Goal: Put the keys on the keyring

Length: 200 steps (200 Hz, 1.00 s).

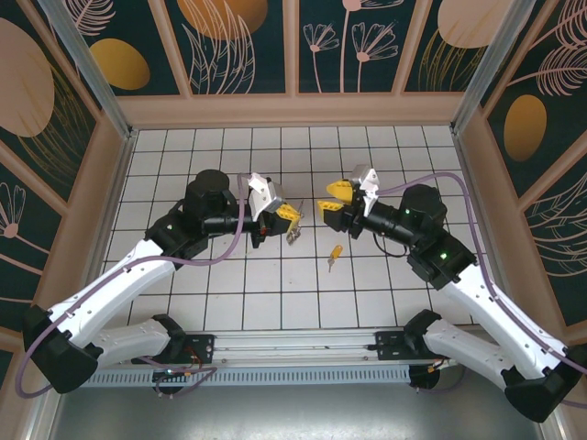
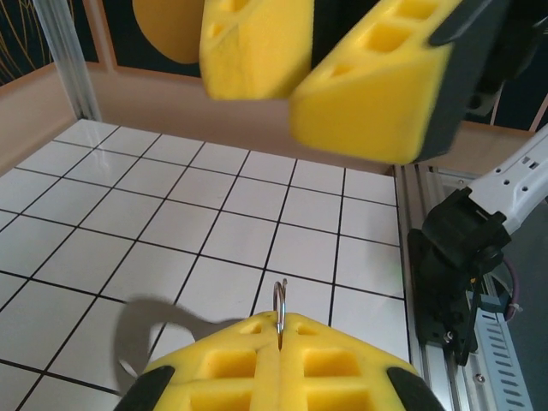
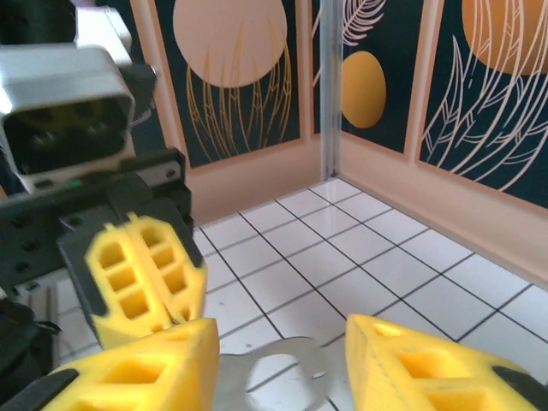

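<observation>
- The left claw [image 1: 288, 214] is pressed together, pinching the keyring [image 2: 280, 298] by its edge. A short arc of the thin loop stands up between the yellow pads [image 2: 231, 360]. From overhead, what looks like the rest of the loop hangs just below the claw.
- The right claw [image 1: 328, 198] faces it at close range. Its fingers [image 3: 137, 372] are partly spread, and the holed head of a silvery key [image 3: 274, 377] shows beyond their tips, at the left claw. They are not pinching it.
- The yellow key [image 1: 336, 254] lies flat on the tiled table [image 1: 229, 302], in front of the two claws and between them, touched by neither.
- If a later hold on a key is loose or off-centre, the key may twist or drop when it meets the ring.
- The ring is gripped only by a thin edge, so a push from a key could turn it in the pads or slide it out.
- The claws are near each other, so a small aiming error would knock pad against pad.
- The yellow key is small and flat against the tiles, so it is likely awkward to lift.
</observation>
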Each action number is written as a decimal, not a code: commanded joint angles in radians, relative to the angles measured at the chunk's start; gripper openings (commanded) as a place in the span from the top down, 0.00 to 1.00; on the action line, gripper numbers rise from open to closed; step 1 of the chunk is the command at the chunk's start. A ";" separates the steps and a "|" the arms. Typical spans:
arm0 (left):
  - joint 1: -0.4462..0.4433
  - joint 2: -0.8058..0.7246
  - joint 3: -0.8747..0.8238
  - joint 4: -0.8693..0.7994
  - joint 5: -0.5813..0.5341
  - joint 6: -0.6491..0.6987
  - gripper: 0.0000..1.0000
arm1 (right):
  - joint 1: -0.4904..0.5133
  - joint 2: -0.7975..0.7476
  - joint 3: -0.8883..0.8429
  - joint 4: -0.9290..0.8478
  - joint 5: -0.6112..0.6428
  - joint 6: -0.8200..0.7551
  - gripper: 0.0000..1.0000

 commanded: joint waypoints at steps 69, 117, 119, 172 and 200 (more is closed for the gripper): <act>-0.004 0.008 0.071 0.008 0.082 0.014 1.00 | 0.025 -0.009 -0.025 -0.012 -0.108 -0.058 0.53; -0.004 0.021 0.076 0.008 0.116 0.015 1.00 | 0.045 0.014 -0.025 -0.001 -0.123 -0.061 0.50; -0.003 0.022 0.076 0.007 0.116 0.015 1.00 | 0.045 0.014 -0.023 -0.001 -0.125 -0.061 0.50; -0.005 0.022 0.075 0.004 0.123 0.025 1.00 | 0.070 0.039 -0.019 0.010 -0.143 -0.062 0.49; -0.004 0.026 0.071 0.002 0.127 0.031 1.00 | 0.076 0.049 -0.019 0.012 -0.142 -0.065 0.53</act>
